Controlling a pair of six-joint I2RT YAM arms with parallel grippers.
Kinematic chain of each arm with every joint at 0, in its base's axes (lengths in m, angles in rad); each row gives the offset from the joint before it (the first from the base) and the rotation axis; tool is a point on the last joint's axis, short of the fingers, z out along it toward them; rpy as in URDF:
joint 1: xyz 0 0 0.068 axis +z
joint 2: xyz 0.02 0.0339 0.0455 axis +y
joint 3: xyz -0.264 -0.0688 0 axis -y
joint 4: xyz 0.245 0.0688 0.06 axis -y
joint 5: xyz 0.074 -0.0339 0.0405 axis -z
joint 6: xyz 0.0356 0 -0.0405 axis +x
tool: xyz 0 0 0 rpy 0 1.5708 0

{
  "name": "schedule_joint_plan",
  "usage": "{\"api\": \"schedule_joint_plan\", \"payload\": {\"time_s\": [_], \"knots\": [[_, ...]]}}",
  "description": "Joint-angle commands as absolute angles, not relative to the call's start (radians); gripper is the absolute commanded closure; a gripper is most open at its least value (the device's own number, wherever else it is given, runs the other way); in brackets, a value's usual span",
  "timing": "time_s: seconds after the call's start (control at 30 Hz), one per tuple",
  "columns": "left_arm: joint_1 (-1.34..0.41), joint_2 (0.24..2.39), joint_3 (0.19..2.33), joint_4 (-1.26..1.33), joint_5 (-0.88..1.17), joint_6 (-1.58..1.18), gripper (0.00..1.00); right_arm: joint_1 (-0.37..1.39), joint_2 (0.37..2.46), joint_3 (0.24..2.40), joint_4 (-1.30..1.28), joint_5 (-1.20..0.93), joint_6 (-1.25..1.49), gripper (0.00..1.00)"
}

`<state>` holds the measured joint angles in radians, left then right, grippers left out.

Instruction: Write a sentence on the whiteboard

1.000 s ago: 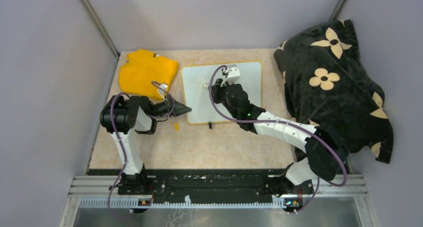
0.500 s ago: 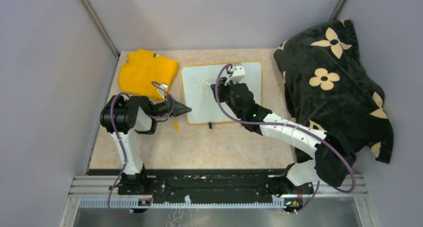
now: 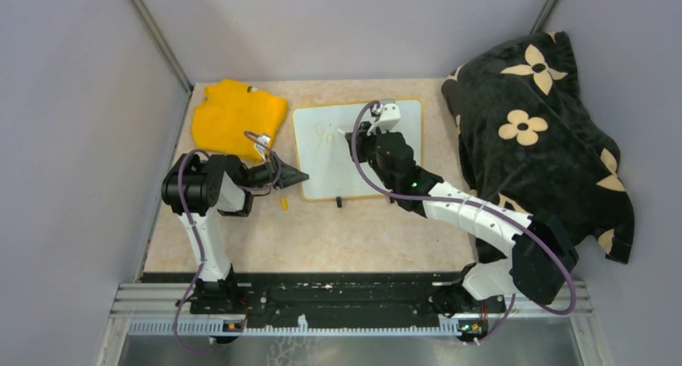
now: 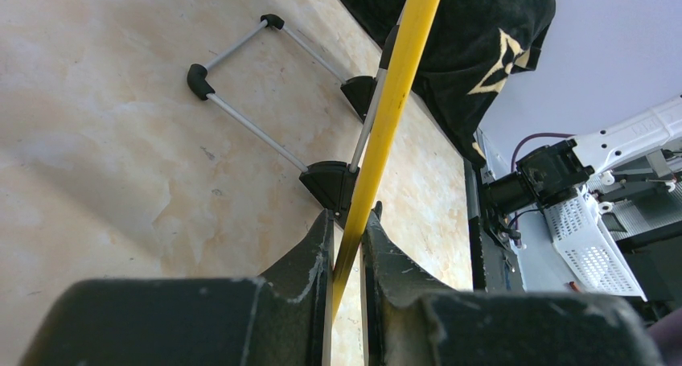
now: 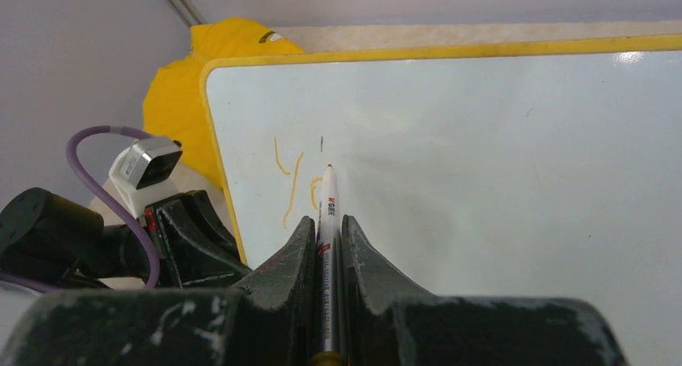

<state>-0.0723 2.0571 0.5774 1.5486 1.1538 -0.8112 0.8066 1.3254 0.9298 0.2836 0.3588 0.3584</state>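
- My right tool (image 5: 326,225) is clamped on a marker (image 5: 327,201), whose tip is down on the whiteboard (image 5: 499,189).
- The sentence (image 5: 293,181) is barely begun. There are a few yellow-orange strokes toward the board's 10 o'clock corner, seemingly a "y" and part of an "o".
- Next, I judge, it needs light steady pressure and letters marching toward 3 o'clock.
- My left tool (image 4: 347,225) pinches the board's yellow edge near 8 o'clock, bracing it.
- The board stands propped up on the desk (image 3: 362,237), long axis 9-to-3.
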Motion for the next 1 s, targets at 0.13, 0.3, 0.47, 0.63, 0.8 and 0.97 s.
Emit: {"api": "schedule_joint_plan", "payload": {"time_s": [0.13, 0.3, 0.47, 0.63, 0.8, 0.97], "knots": [[-0.076, 2.089, 0.580, 1.791, 1.137, -0.812, 1.00, 0.794, 1.359, 0.969, 0.318, 0.372, 0.343, 1.00], [-0.075, 2.090, 0.580, 1.792, 1.137, -0.813, 1.00, 0.788, 1.367, 0.956, 0.319, 0.372, 0.349, 1.00], [-0.075, 2.089, 0.580, 1.792, 1.137, -0.813, 1.00, 0.787, 1.367, 0.934, 0.318, 0.375, 0.357, 1.00], [-0.075, 2.089, 0.580, 1.791, 1.137, -0.813, 1.00, 0.786, 1.359, 0.917, 0.312, 0.375, 0.362, 1.00], [-0.075, 2.088, 0.580, 1.791, 1.137, -0.815, 1.00, 0.785, 1.346, 0.892, 0.307, 0.373, 0.369, 1.00], [-0.075, 2.089, 0.580, 1.791, 1.135, -0.814, 1.00, 0.786, 1.331, 0.865, 0.305, 0.376, 0.380, 1.00]]}}
